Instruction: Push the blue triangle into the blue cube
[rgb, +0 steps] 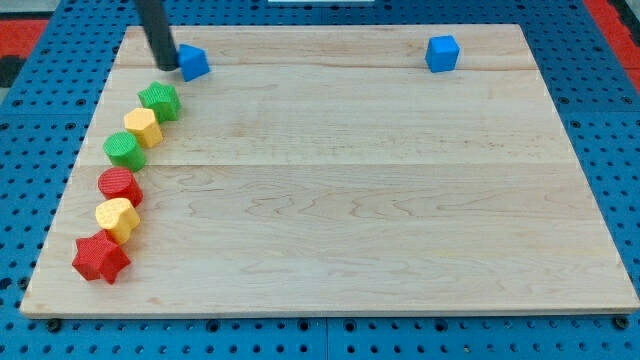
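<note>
The tip (166, 66) sits touching the blue triangle (193, 62) on its left side, near the board's (350, 200) top-left corner. Blue cube (442, 53) well apart toward the view's top right. No claw here (plain rod, holds nothing). Six blocks line the left edge.

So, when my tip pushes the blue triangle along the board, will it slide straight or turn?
It will probably slide easily: the wooden board looks smooth. The blue triangle may turn, since its angled faces meet my tip off-centre. Low and flat-based, it seems unlikely to tip or roll.
</note>
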